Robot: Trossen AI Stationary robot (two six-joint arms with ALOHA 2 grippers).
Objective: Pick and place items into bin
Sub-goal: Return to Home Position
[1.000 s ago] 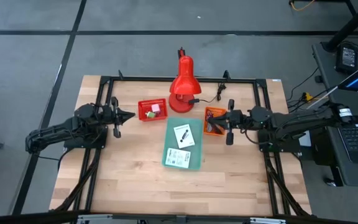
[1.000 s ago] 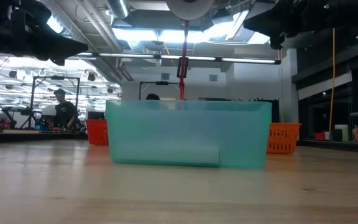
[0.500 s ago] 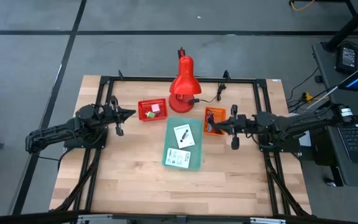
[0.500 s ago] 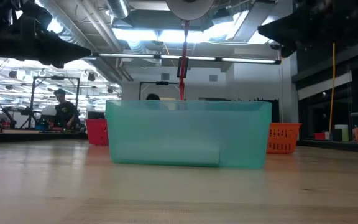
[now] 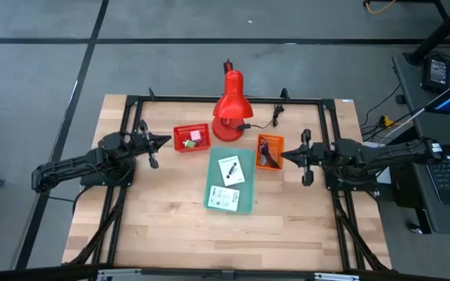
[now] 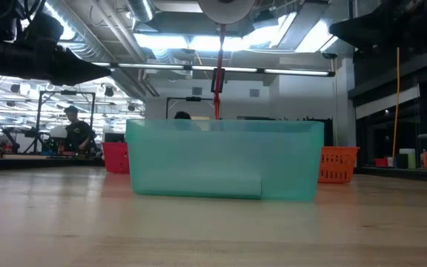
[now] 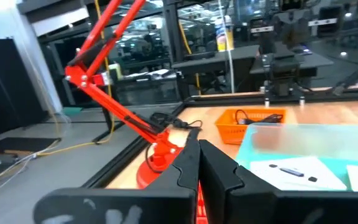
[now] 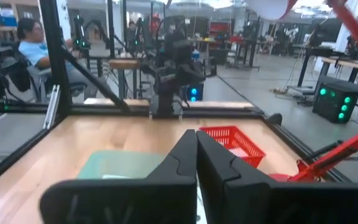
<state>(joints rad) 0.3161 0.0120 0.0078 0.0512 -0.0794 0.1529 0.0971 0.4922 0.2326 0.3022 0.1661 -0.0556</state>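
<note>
A teal bin [image 5: 247, 204] stands mid-table with two white printed cards [image 5: 229, 170] lying in it. A red basket [image 5: 180, 140] holds a pink cube [image 5: 196, 134] and a green block [image 5: 187, 144]. An orange basket [image 5: 269, 162] holds a black cable [image 5: 267, 147]. My left gripper [image 5: 168, 141] is shut and empty, in the air just left of the red basket. My right gripper [image 5: 283, 158] is shut and empty, at the orange basket's right edge. No blue-white clip shows.
A red desk lamp [image 5: 229, 105] stands at the far middle, its cord running toward the table's right. A black frame rims the table. The teal bin [image 6: 224, 159] fills the middle of the low view. People sit in the room beyond. Bare wood lies toward the near edge.
My right gripper has drawn back toward the table's right edge, from over the orange basket to its right edge, staying shut. My left gripper has edged a little toward the red basket.
</note>
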